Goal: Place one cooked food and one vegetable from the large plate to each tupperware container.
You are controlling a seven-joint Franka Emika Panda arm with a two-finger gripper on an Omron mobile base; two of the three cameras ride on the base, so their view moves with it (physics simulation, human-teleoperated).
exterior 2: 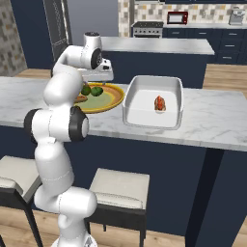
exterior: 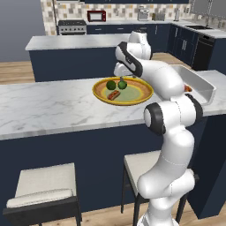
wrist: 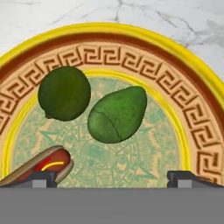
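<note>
Gripper [wrist: 112, 177] hovering wide open, empty, over large plate [wrist: 131, 37]; avocado [wrist: 117, 114] looking firm, smooth, likely slippery—judging best pinched across its narrower middle.

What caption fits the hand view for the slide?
Open end effector above yellow-rimmed round large plate holding round green lime, dark green avocado, hot dog.

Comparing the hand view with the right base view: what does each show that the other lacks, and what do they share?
Hand view alone: the Greek-key band and the carved pattern on the large plate, and the yellow stripe on the hot dog. Right base view alone: a white tupperware container holding a reddish cooked piece, beside the plate, plus stools and the stove. Shared: the plate and two green vegetables; the hand is open above them.
</note>
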